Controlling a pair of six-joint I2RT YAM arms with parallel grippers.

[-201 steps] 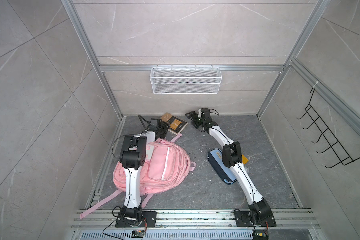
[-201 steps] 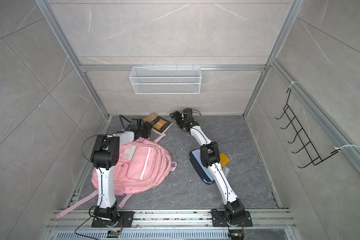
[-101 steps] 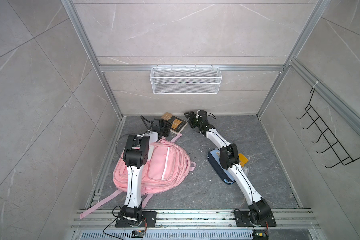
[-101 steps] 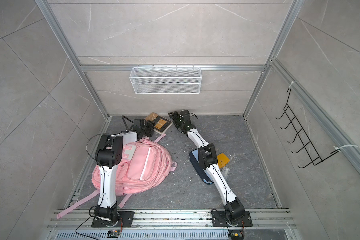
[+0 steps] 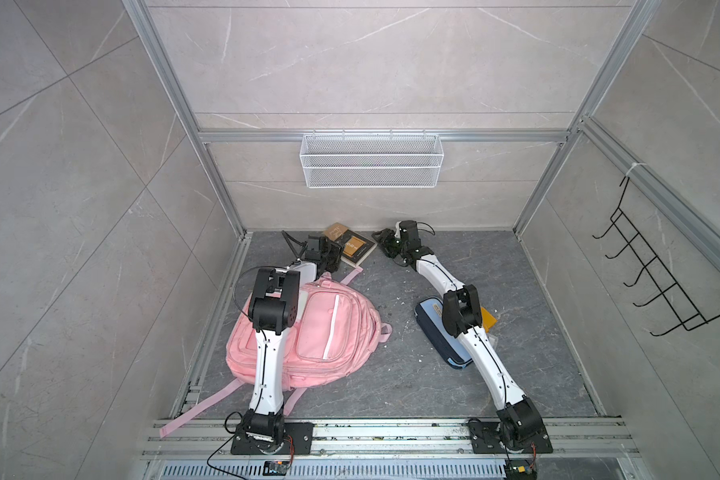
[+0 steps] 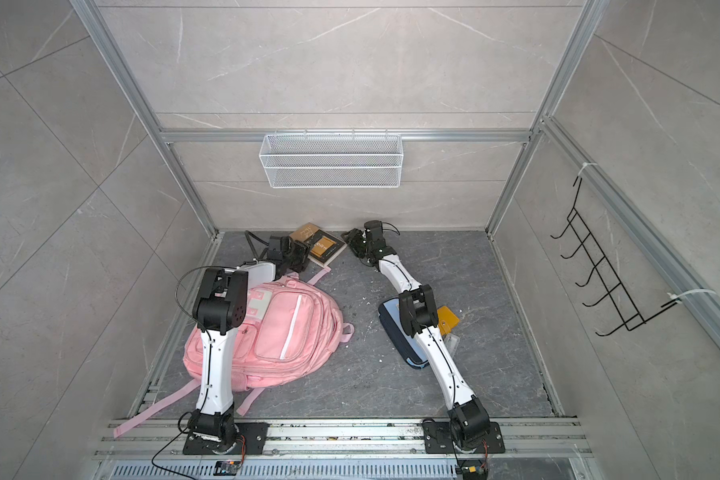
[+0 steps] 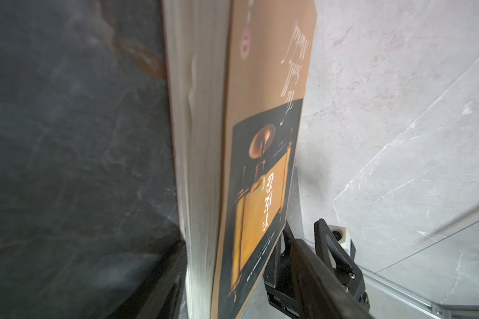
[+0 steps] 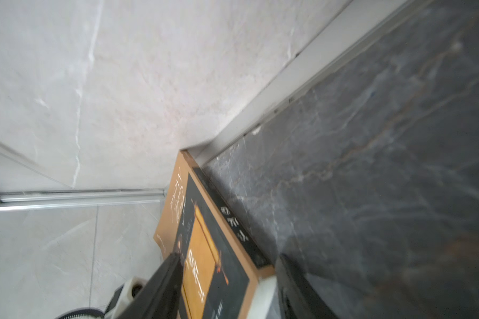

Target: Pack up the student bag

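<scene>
Left wrist view | step, likely: taking book [image 7: 260, 179] for student bag [image 5: 329, 328] | left hand [image 7: 238, 243], right hand [image 8: 230, 256]: part-open astride it, clamp unclear | next: pinch firmly, lift together.

You have bright, even, soft light in both top views, with only faint shadows and wide-angle bending of the frame rails [image 5: 267, 136] toward the edges. Your wrist views are soft: the book [image 7: 260, 193] and floor [image 7: 67, 138] smear.

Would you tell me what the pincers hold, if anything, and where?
Both straddle the book: left pincer its page edge, right pincer its spine corner. Whether clamped cannot be told.
</scene>
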